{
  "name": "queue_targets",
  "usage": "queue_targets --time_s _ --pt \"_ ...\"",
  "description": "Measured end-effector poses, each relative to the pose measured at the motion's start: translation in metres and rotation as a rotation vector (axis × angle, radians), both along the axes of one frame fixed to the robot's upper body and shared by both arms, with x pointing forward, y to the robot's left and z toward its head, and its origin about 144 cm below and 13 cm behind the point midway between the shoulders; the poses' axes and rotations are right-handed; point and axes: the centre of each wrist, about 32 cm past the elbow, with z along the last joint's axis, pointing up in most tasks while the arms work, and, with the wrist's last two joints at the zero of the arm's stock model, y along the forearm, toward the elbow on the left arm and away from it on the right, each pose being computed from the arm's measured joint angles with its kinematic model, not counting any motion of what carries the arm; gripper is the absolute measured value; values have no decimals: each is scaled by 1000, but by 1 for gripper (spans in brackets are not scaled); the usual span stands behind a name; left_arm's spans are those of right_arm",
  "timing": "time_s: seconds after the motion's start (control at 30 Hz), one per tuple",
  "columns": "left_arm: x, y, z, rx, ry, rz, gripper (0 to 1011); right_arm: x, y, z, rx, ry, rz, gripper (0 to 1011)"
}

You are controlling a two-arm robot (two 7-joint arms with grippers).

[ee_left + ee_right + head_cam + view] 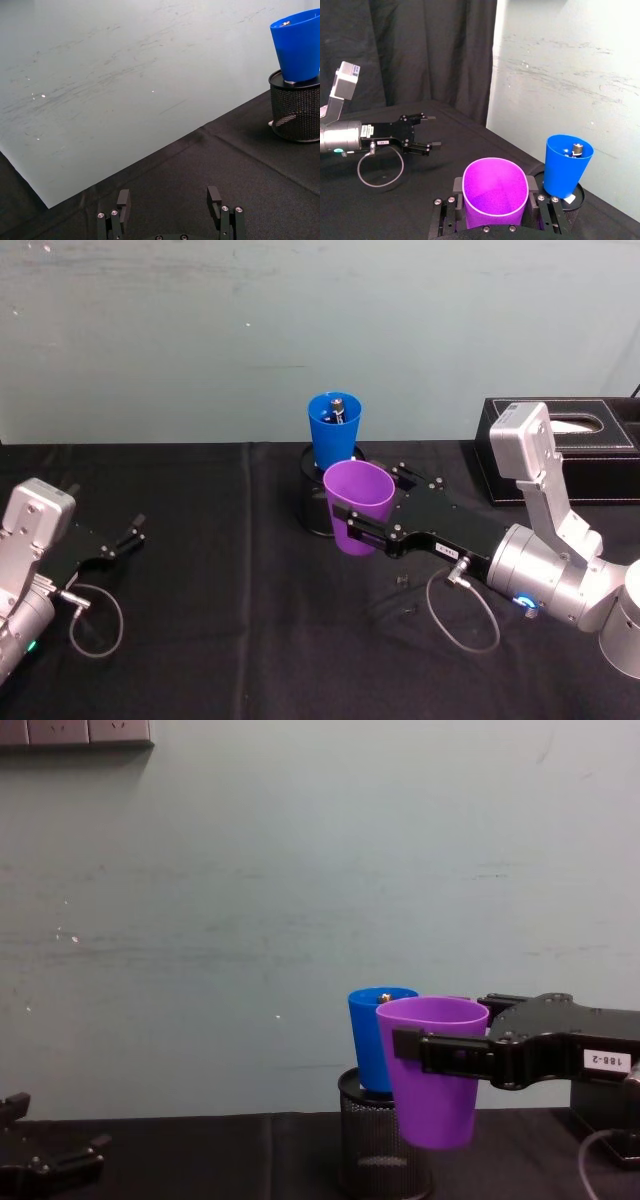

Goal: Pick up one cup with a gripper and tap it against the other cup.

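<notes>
Item: right gripper point(356, 531), black, two-fingered, white "188-2" label legible in the chest view. Its fingers are clamped on either side of the purple tumbler point(358, 502), just under the rim, and it reaches in from the right toward mid-table. Held article: the purple tumbler, upright, mouth open and empty, appears to be carried clear of the black tablecloth point(220, 640). It sits immediately near-right of the blue tumbler point(333, 430). Target article: the blue tumbler, upright, seated in the top of a black wire-mesh pen holder point(308, 502) at the far middle of the table, a small metal-capped object visible inside it. Relation of the two: in the chest view the purple wall overlaps the blue one, but the right wrist view shows a gap between them, so they are judged close and not touching. Status: pick-up done and lift done, approach nearly complete. Outstanding is the tap itself, a short move far-left to bring purple wall against blue. Caution: the blue tumbler stands raised on the holder and could tip if struck hard. Left gripper point(128, 535): fingers apart, holding nothing, low over the cloth at the near left, idle. Also present: a black tissue box point(600, 455) at the far right.
</notes>
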Motion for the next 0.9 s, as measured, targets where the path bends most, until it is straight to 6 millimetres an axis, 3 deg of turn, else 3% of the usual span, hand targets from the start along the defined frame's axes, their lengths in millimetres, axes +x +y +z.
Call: queue_targets --time_s 0.9 --pt "0 0 0 0 0 0 1000 0 0 0 0 0 0 726"
